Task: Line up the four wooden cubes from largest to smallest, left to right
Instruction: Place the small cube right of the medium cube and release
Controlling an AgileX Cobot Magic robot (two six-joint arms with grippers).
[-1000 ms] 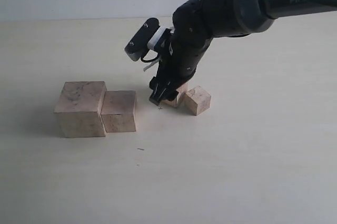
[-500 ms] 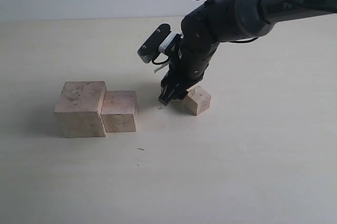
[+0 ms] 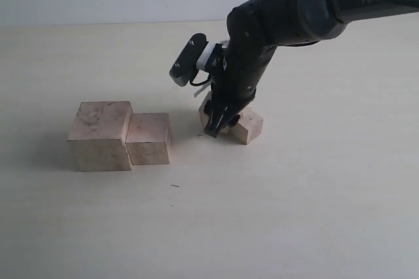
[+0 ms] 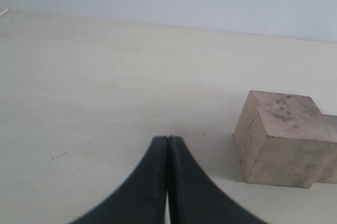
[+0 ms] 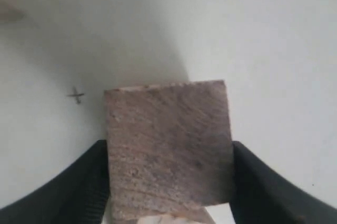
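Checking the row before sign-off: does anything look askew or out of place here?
Yes: the loose cube beside the right gripper and its held cube sits turned at an angle, while the largest cube and second cube sit square and touching. Nothing looks damaged.

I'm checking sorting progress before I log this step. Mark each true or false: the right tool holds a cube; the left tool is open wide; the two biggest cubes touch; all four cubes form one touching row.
1. The right tool holds a cube. True: the held cube sits between its fingers, touching both.
2. The left tool is open wide. False: its fingers are pressed together, with nothing between them.
3. The two biggest cubes touch. True: the largest cube and the second-largest cube stand side by side in contact.
4. All four cubes form one touching row. False: bare table separates that pair from the held cube and the fourth cube.
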